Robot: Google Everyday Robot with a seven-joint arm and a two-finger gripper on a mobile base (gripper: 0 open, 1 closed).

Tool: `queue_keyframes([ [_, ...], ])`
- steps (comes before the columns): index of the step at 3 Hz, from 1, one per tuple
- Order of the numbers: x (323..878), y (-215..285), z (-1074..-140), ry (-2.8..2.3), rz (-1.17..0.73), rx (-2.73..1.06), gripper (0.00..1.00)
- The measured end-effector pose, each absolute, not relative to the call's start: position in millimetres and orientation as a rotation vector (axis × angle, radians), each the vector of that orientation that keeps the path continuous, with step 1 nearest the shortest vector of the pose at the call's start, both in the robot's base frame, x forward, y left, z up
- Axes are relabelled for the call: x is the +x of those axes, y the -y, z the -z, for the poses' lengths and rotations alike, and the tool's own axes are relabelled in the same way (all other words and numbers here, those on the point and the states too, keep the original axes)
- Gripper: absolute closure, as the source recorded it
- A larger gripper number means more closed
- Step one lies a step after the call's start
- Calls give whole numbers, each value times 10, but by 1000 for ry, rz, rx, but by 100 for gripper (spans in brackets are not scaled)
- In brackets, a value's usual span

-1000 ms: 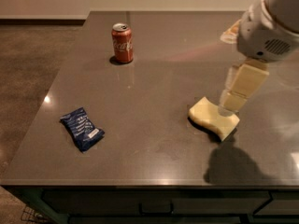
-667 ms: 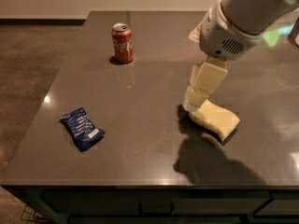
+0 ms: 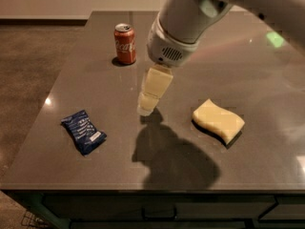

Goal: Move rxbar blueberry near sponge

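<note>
The rxbar blueberry (image 3: 84, 131) lies flat on the dark table (image 3: 267, 80), near the front left corner, its white print facing up and its length running at a slant to the table's front edge. The gripper (image 3: 145, 109) is to the right of it and a little further back, near the middle of the table, with a stretch of bare tabletop between the two; they are apart, not touching. The gripper hangs tip-down and tilted from the pale, rounded arm (image 3: 190, 18) that reaches in from the upper right. Its tip is well above the surface, and its shadow (image 3: 171, 156) starts just beside the tip and spreads toward the front edge. Whether the gripper is spread or pressed together cannot be told from this view, and nothing shows in its grasp

The sponge (image 3: 218, 119) rests on the table to the right of the gripper, at about the same depth as the wrapper, so the gripper stands between the two, closer to the sponge than to the wrapper. The sponge and the wrapper are well apart

By count: one blue wrapper, one sponge, one red soda can (image 3: 125, 44) standing upright toward the back left of the table, behind the gripper, and one gripper
</note>
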State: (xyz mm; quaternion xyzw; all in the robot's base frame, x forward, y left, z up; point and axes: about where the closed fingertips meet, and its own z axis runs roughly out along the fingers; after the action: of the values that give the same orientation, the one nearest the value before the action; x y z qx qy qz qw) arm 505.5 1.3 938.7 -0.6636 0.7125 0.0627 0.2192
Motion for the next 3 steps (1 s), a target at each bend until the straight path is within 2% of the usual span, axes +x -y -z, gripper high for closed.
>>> queue_keyframes([
  [3, 4934, -1021, -8714, -1963, -305, -1994, 0],
])
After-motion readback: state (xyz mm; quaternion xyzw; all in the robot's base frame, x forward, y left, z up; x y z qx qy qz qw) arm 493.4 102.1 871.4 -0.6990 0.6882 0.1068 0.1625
